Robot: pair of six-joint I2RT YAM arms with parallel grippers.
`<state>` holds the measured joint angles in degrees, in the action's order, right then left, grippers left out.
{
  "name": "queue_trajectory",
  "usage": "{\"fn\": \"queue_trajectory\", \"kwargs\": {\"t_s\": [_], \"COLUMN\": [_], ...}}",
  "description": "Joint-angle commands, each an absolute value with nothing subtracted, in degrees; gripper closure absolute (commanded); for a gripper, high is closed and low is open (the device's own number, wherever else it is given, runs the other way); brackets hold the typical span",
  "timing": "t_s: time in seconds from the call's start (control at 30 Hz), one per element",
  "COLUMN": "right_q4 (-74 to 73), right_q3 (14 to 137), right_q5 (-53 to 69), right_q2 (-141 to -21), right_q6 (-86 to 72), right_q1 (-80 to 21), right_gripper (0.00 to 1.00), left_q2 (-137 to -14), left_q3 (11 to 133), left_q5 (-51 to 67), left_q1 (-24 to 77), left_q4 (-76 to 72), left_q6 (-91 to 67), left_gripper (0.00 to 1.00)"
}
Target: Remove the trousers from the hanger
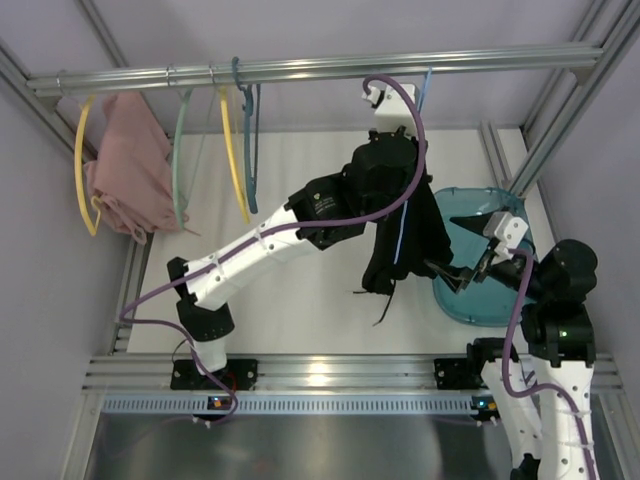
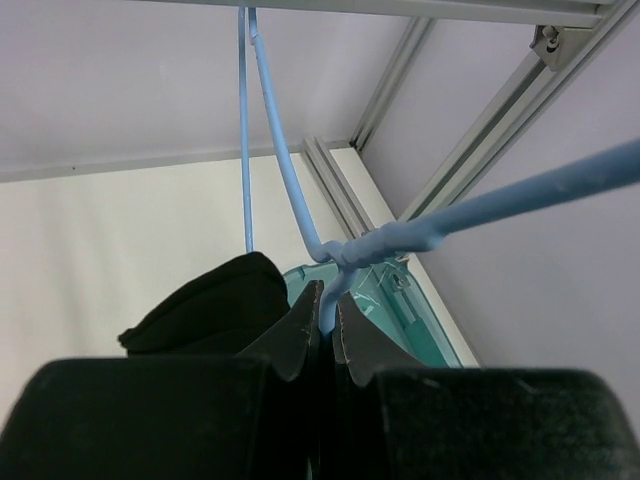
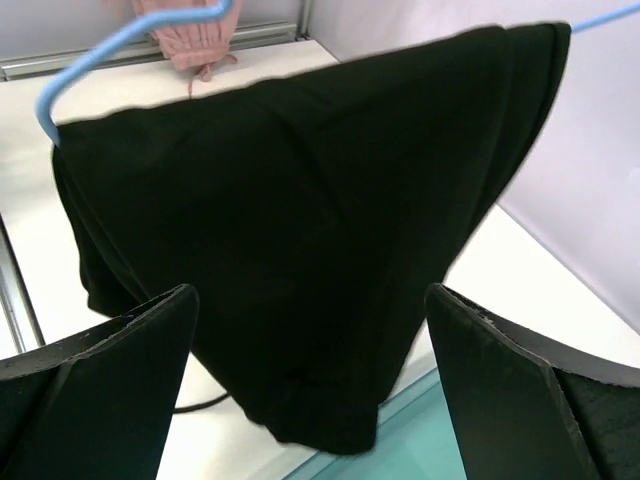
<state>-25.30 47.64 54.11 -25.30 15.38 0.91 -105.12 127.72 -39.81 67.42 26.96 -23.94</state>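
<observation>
The black trousers (image 1: 408, 245) hang over the pale sky-blue hanger (image 1: 401, 235), drawstrings dangling below. The hanger's hook (image 1: 424, 88) is off the top rail. My left gripper (image 2: 328, 305) is shut on the hanger's neck (image 2: 345, 262) just below its twisted joint, with the trousers (image 2: 205, 305) draped to its left. My right gripper (image 1: 462, 272) is open, just right of the trousers' lower part. In the right wrist view the trousers (image 3: 310, 230) fill the space ahead of the wide-open fingers (image 3: 120, 380), and the hanger's end (image 3: 60, 95) shows at upper left.
A teal bin (image 1: 470, 295) lies on the table under my right gripper. On the rail (image 1: 300, 68) to the left hang a pink garment (image 1: 130, 175) on a yellow hanger, a pale green hanger (image 1: 178, 160), another yellow one and a darker teal-blue hanger (image 1: 248, 150).
</observation>
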Motion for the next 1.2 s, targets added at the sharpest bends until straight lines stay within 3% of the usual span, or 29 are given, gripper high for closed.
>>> {"fn": "queue_trajectory", "kwargs": {"t_s": [0.0,0.27,0.63,0.73,0.9,1.03,1.07,1.1,1.13,1.17], "right_q4": [-21.09,-33.75,-23.38,-20.14,-14.25,-12.49,-12.48,-12.48,-12.65,-12.92], "right_q3": [48.07,49.84,48.60,47.99,46.85,47.54,47.98,48.42,49.56,50.01], "right_q5": [57.22,51.16,37.29,30.27,22.08,19.52,18.99,18.11,17.93,17.84], "right_q2": [-27.06,-30.23,-35.42,-36.30,-37.35,-37.18,-37.18,-37.18,-37.26,-36.92], "right_q6": [16.43,31.89,31.03,31.55,27.61,26.11,25.23,24.79,24.35,23.91], "right_q1": [0.44,-12.89,-28.72,-32.85,-34.54,-34.45,-34.45,-34.45,-34.45,-34.37], "right_gripper": [0.04,0.07,0.08,0.13,0.35,0.64,0.84,0.93,1.00,1.00], "left_q2": [-104.68,-107.13,-107.31,-107.14,-106.09,-104.94,-104.77,-104.59,-104.42,-104.33], "left_q3": [131.48,132.63,132.63,132.63,131.66,130.26,129.99,129.73,129.47,129.20], "left_q5": [-41.13,-41.66,-41.84,-41.22,-41.40,-41.48,-41.40,-41.31,-41.22,-41.13], "left_q1": [67.68,67.59,67.41,67.15,67.06,66.80,66.71,66.62,66.53,66.45], "left_q4": [19.95,19.51,18.72,18.81,18.90,18.90,18.90,18.98,18.90,18.98], "left_q6": [-24.87,-24.00,-23.20,-23.64,-23.55,-23.64,-23.73,-23.73,-23.73,-23.73], "left_gripper": [1.00,1.00,1.00,1.00,1.00,1.00,1.00,1.00,1.00,1.00]}}
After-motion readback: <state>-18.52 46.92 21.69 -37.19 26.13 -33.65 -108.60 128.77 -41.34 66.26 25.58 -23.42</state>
